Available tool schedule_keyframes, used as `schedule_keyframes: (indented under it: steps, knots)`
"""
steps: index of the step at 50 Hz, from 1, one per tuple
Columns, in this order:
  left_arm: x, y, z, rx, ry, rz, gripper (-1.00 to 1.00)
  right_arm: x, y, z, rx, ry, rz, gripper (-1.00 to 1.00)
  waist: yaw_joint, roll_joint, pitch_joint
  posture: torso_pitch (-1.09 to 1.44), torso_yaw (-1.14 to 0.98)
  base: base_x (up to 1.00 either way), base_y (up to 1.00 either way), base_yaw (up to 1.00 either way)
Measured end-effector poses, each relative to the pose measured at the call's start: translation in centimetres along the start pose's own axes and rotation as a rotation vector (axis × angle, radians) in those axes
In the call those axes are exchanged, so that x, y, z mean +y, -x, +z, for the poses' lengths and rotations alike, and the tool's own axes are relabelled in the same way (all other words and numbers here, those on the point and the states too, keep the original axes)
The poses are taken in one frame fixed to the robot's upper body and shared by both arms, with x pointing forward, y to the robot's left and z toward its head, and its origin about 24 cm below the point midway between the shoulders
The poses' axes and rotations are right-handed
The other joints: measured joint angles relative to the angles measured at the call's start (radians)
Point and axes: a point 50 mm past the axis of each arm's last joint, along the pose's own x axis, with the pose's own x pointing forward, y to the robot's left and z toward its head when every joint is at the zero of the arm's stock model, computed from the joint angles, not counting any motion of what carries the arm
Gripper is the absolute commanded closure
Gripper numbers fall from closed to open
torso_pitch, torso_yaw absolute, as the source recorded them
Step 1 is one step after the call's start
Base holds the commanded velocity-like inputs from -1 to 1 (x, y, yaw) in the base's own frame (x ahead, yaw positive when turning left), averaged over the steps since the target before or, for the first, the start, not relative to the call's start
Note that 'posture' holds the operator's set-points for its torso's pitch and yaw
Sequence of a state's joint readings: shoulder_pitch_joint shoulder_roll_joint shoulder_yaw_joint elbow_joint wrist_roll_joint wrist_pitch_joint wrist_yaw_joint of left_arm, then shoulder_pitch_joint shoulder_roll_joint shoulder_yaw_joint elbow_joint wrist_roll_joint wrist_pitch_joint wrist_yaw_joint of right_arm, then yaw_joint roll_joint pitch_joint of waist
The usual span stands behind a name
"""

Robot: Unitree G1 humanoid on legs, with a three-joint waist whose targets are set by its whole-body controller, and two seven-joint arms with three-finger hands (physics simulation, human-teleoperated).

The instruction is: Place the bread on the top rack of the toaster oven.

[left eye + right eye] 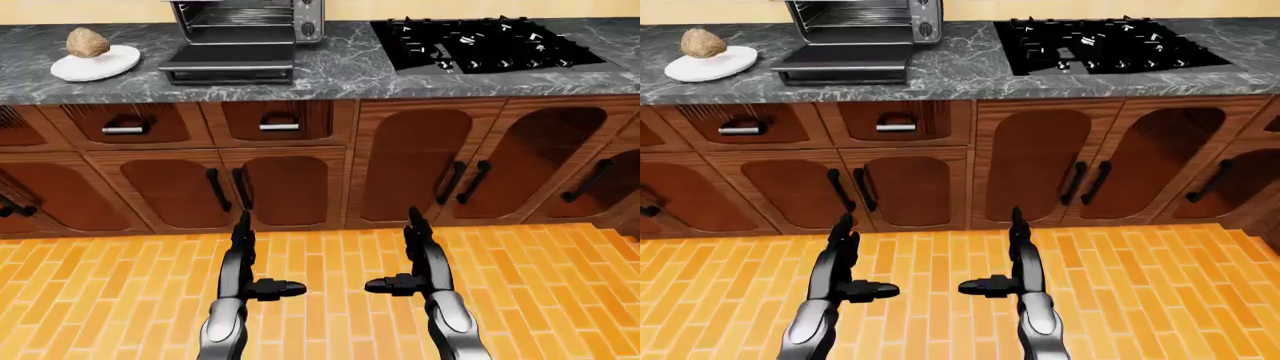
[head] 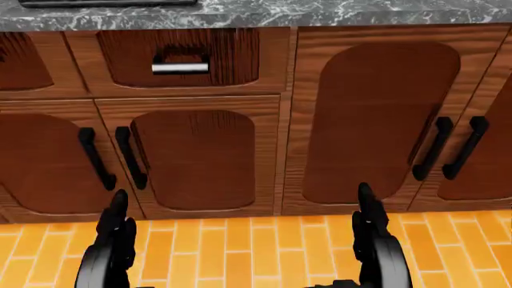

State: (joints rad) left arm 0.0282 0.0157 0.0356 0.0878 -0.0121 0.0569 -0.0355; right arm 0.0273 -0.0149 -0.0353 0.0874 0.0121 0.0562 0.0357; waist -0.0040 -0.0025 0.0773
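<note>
You are standing back from a kitchen counter [image 1: 340,71] of dark grey marbled stone, looking slightly down at it. At the upper left of the left-eye view, a rounded brown piece of bread [image 1: 88,42] sits on a white plate [image 1: 96,64] on the counter. Just to the right of the plate stands the toaster oven [image 1: 245,26], silver and black, with its door [image 1: 230,60] folded down flat toward you, so the wire rack inside shows. The bread and the oven are near each other but not touching. Farther right, a black gas stove [image 1: 490,43] is set into the counter.

Below the counter run brown wooden cabinets [image 1: 410,161] with drawers and dark handles. The floor [image 1: 330,262] is orange brick.

Both of your hands are low in the view, over the floor and well apart from the counter. Your left hand [image 1: 248,262] and your right hand [image 1: 415,259] each point their fingers up, with the thumb sticking sideways toward the other hand. Both hands are spread and hold nothing. The head view shows the counter's edge, the cabinet doors and drawers, a strip of floor and the upper parts of both hands.
</note>
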Motion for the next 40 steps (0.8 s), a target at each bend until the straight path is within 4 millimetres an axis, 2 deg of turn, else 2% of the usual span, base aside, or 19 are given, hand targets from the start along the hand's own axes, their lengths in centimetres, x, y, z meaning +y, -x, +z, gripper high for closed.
schedule_keyframes:
  steps: [1, 3, 4, 5, 8, 13, 22, 25, 28, 31, 33, 35, 37, 40]
  knots:
    - [0.1, 0.2, 0.7, -0.019, -0.001, 0.002, -1.00, 0.0, 0.0, 0.8, -0.018, 0.007, 0.004, -1.00, -0.002, -0.004, -0.007, 0.00, 0.00, 0.00, 0.00, 0.00]
    - [0.1, 0.2, 3.5, -0.114, 0.008, 0.000, -1.00, 0.0, -0.1, 4.0, -0.125, 0.035, 0.006, -1.00, 0.008, -0.002, -0.050, 0.00, 0.00, 0.00, 0.00, 0.00]
    - [0.0, 0.2, 4.4, -0.149, 0.008, -0.002, -1.00, 0.1, -0.1, 5.2, -0.167, 0.041, 0.005, -1.00, 0.010, -0.007, -0.039, 0.00, 0.00, 0.00, 0.00, 0.00]
    - [0.0, 0.3, 4.8, -0.159, 0.006, -0.002, -1.00, 0.2, 0.1, 5.8, -0.189, 0.047, 0.009, -1.00, 0.011, -0.010, -0.037, 0.00, 0.00, 0.00, 0.00, 0.00]
    - [0.2, 0.3, 5.5, -0.152, -0.002, 0.003, -1.00, 0.4, 0.3, 7.1, -0.211, 0.063, 0.021, -1.00, 0.011, -0.008, -0.060, 0.00, 0.00, 0.00, 0.00, 0.00]
    - [0.4, 0.4, 7.2, -0.161, -0.022, 0.013, -1.00, 0.1, 0.7, 8.8, -0.211, 0.092, 0.016, -1.00, 0.010, -0.005, -0.062, 0.00, 0.00, 0.00, 0.00, 0.00]
    - [1.1, 1.1, 13.7, -0.303, -0.058, 0.031, -1.00, 0.7, 1.6, 14.8, -0.342, 0.143, 0.035, -1.00, 0.007, -0.002, -0.072, 0.00, 0.00, 0.00, 0.01, 0.00]
    - [1.3, 1.1, 15.3, -0.328, -0.065, 0.034, -1.00, 0.9, 1.2, 16.4, -0.363, 0.169, 0.035, -1.00, 0.002, 0.012, -0.074, 0.00, 0.00, 0.07, 0.19, 0.00]
    - [1.0, 1.3, 16.6, -0.363, -0.077, 0.024, -1.00, 0.7, 1.2, 18.0, -0.393, 0.186, 0.018, -1.00, -0.005, 0.029, -0.065, 0.00, 0.00, 0.10, 0.20, 0.00]
    - [1.2, 1.5, 17.7, -0.389, -0.090, 0.023, -1.00, 0.9, 1.8, 19.1, -0.426, 0.190, 0.022, -1.00, -0.006, 0.060, -0.056, 0.00, 0.00, 0.11, 0.20, 0.00]
    - [1.8, 1.7, 17.9, -0.383, -0.094, 0.050, -1.00, 1.3, 2.2, 19.3, -0.433, 0.188, 0.048, -1.00, -0.002, 0.052, -0.048, 0.00, 0.00, 0.12, 0.21, 0.00]
    - [2.2, 1.9, 18.0, -0.372, -0.089, 0.075, -1.00, 1.5, 2.5, 19.3, -0.430, 0.182, 0.067, -1.00, 0.000, 0.059, -0.046, 0.00, 0.00, 0.12, 0.20, 0.00]
    - [2.1, 2.1, 18.0, -0.377, -0.086, 0.078, -1.00, 1.4, 2.6, 19.1, -0.423, 0.175, 0.064, -1.00, -0.002, 0.051, -0.047, 0.00, 0.00, 0.11, 0.20, 0.00]
    - [1.7, 2.5, 18.1, -0.387, -0.079, 0.062, -1.00, 1.1, 3.0, 19.0, -0.420, 0.161, 0.047, -1.00, -0.001, 0.027, -0.040, 0.00, 0.00, 0.12, 0.21, 0.00]
